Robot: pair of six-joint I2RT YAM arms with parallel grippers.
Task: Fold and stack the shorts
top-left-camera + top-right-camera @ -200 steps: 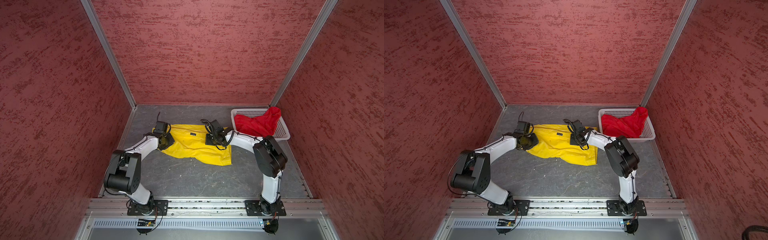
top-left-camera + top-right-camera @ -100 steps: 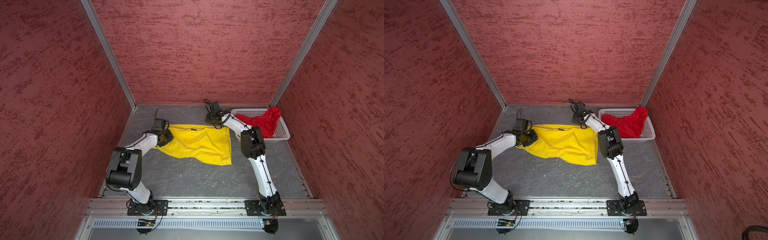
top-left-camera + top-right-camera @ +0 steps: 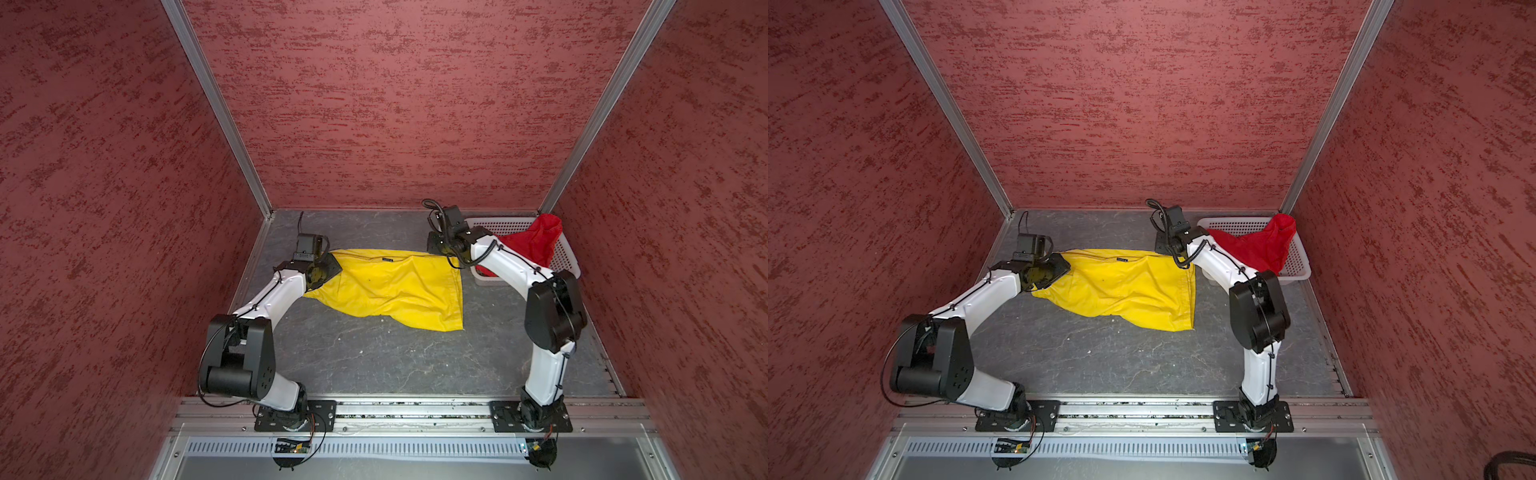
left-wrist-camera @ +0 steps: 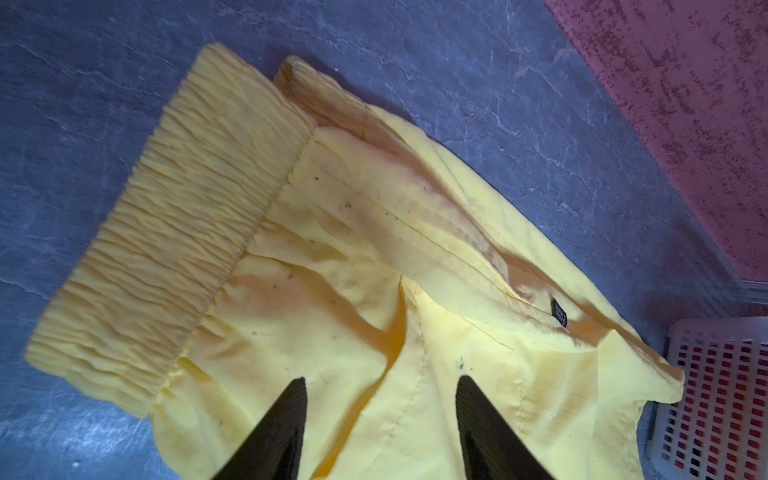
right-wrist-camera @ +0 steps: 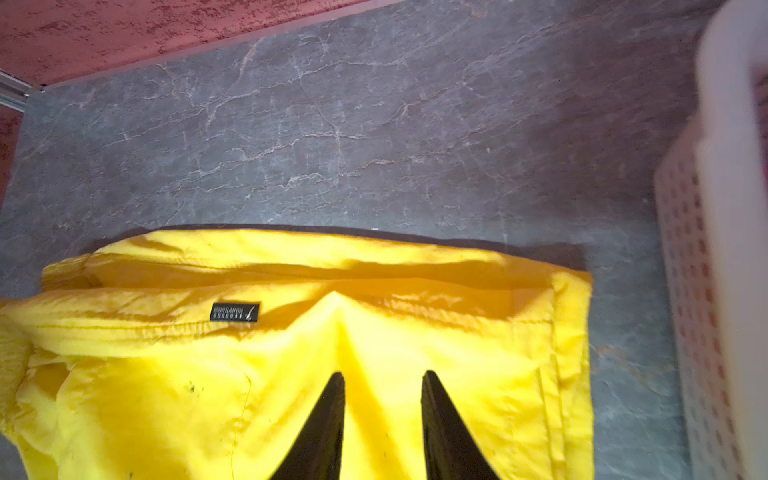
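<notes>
Both arms have pulled the yellow shorts (image 3: 395,286) flatter along the table's (image 3: 395,361) back edge, & L gripper (image 4: 380,386) & R gripper (image 5: 382,378) now hover over them w/ jaws apart, empty, prob. to leave them fold-ready; red shorts (image 3: 536,245) wait in basket (image 3: 564,251), back-right corner.

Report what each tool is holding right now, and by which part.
Nothing is gripped. The left tool and the right tool both stand open over the yellow shorts. A raised crease points into the right tool's gap, apparently unpinched.
</notes>
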